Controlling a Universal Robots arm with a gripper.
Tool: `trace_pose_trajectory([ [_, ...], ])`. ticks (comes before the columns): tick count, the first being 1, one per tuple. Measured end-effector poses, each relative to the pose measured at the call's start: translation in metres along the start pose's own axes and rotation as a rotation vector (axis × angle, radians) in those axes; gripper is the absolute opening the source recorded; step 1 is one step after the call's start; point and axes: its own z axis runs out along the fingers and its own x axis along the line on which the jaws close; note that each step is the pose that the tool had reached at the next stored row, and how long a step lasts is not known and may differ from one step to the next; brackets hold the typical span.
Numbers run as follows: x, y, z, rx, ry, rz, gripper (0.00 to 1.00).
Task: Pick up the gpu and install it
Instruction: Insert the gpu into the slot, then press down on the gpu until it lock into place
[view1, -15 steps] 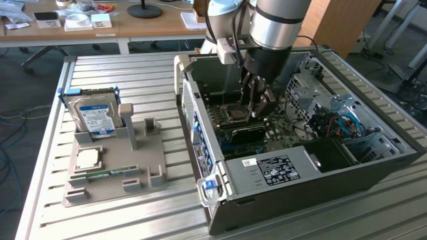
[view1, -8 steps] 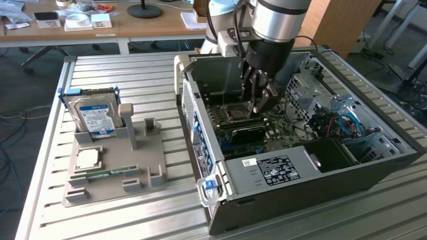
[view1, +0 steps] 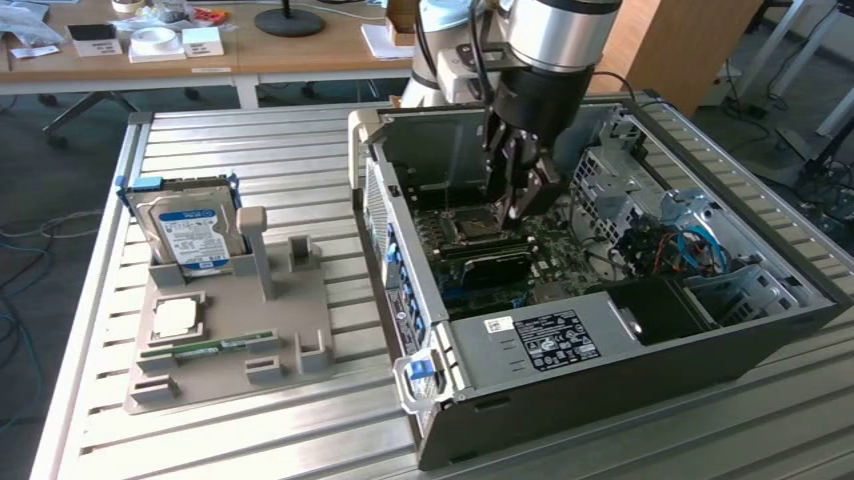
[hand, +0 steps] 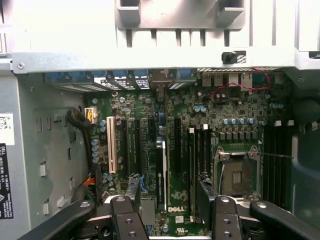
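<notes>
The arm reaches down into the open computer case (view1: 601, 340) on the slatted metal table (view1: 240, 440), its claw (view1: 523, 205) spread wide just above the green circuit board (hand: 200, 120). The gpu (view1: 491, 263) stands on edge among the long black slots of that board; the wrist view shows it as a thin card (hand: 160, 172) between the two parted fingers (hand: 132, 187), neither pressing it. On the exterior view's left, a grey holder (view1: 214, 375) carries a blue-labelled hard drive (view1: 194, 235) and a green memory stick (view1: 207, 348).
</notes>
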Motion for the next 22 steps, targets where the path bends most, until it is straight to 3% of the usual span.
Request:
trace_pose_trajectory([
  [15, 0.0000, 0.0000, -0.0014, 0.0003, 0.0003, 0.000, 0.58],
  [18, 0.0000, 0.0000, -0.0014, 0.0003, 0.0003, 0.000, 0.50],
  [21, -0.0001, 0.0000, -0.0014, 0.0003, 0.0003, 0.000, 0.32],
  [22, 0.0000, 0.0000, -0.0014, 0.0003, 0.0003, 0.000, 0.32],
])
